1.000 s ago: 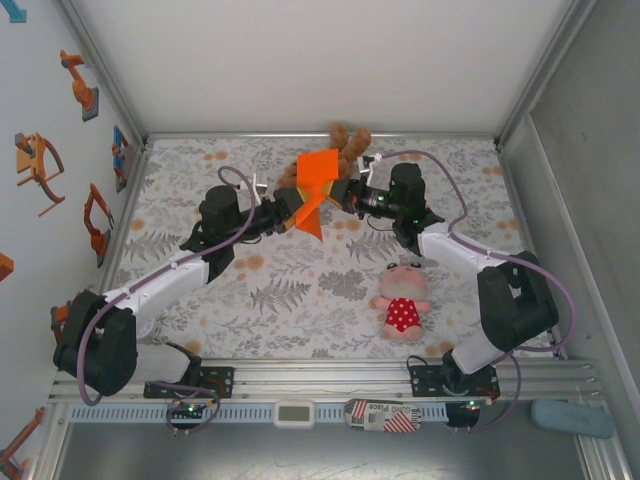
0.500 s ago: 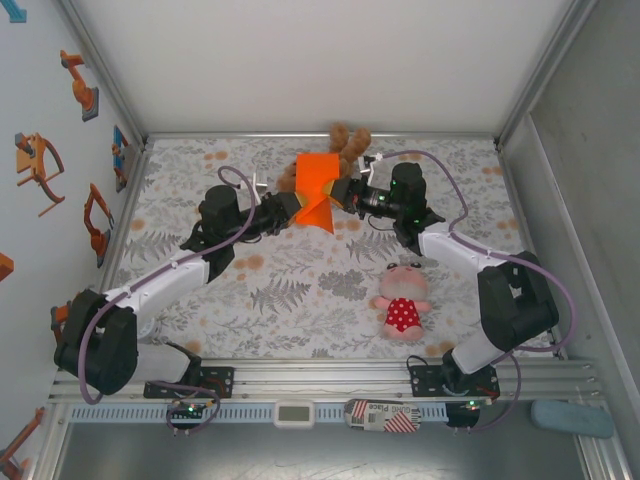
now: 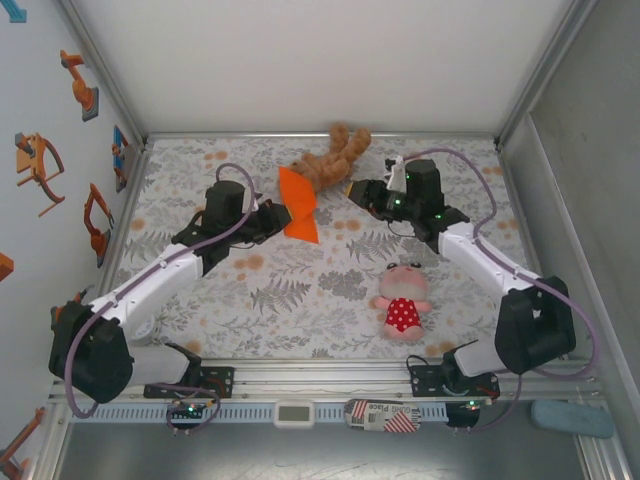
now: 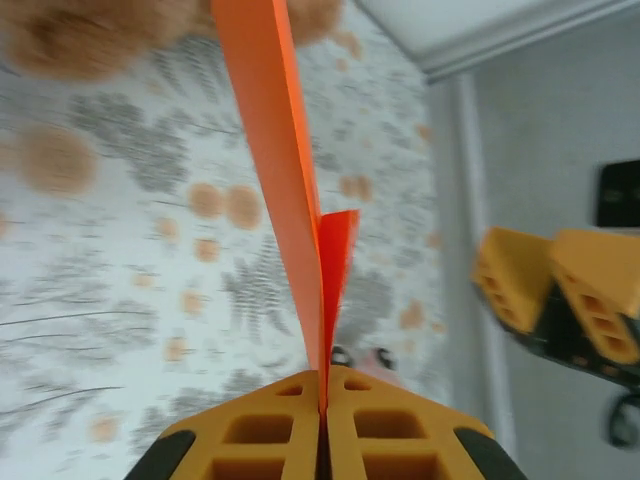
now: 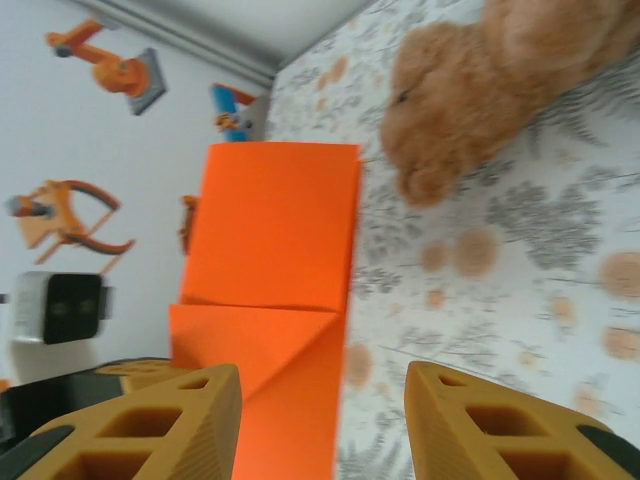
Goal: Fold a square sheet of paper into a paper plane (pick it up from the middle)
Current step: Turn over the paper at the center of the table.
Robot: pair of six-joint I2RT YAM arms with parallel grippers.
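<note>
the left gripper (image 4: 322, 405) pinches the part-folded orange sheet (image 3: 298, 203) aloft beside the brown bear (image 3: 330, 160), its gripped edge hidden in the closed jaws, while the right gripper (image 3: 352, 190) stands parted, clear of it.

Rear overhead, close wrist views sharing orange paper (image 5: 270, 240)

Parted right tool (image 5: 322, 400) faces folded orange paper (image 5: 275, 230) beside bear (image 5: 470, 100).

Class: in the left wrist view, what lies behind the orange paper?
The bear lies beyond the paper, which the left gripper pinches edge-on. The paper covers a strip of the bear.
</note>
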